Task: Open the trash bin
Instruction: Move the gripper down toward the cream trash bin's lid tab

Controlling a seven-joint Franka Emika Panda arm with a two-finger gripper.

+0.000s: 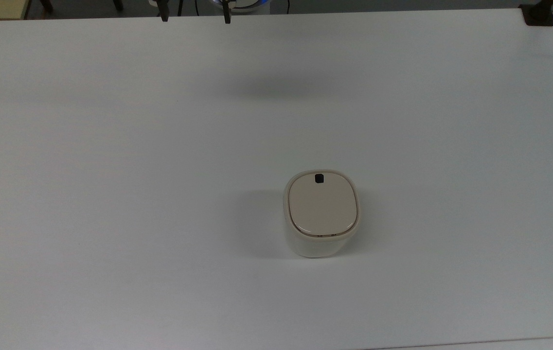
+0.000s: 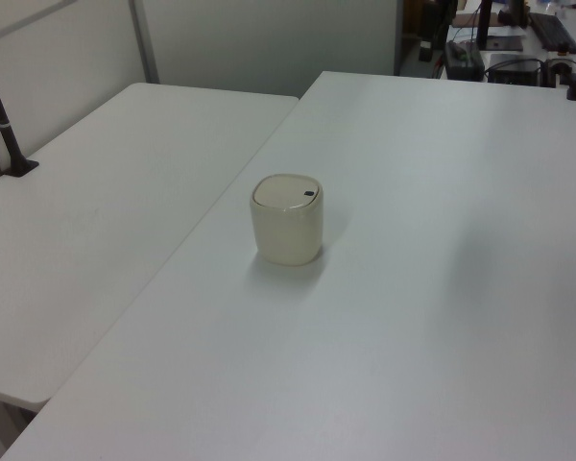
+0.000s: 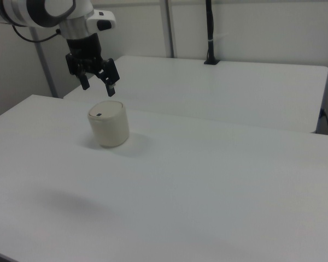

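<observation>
The trash bin [image 1: 322,243] stands upright a little right of the white table's [image 1: 111,194] middle in the top view. It is cream-white, with a flat beige lid [image 1: 322,206] lying shut and a small black button [image 1: 319,178] at the rim's far side. The left view has the trash bin [image 2: 288,235] and its button [image 2: 309,193]; the right view has the trash bin [image 3: 109,134] too. My gripper [image 3: 100,89] hangs in the air, open, holding nothing, above and apart from the bin. In the top view the gripper [image 1: 195,18] pokes in at the upper edge.
A second white table [image 2: 96,221] adjoins this one along a seam. A black pole on a clamp [image 3: 210,33] stands at its far edge, and the black pole [image 2: 5,134] is on the left view's left. Another black clamp [image 1: 539,14] grips the table's corner.
</observation>
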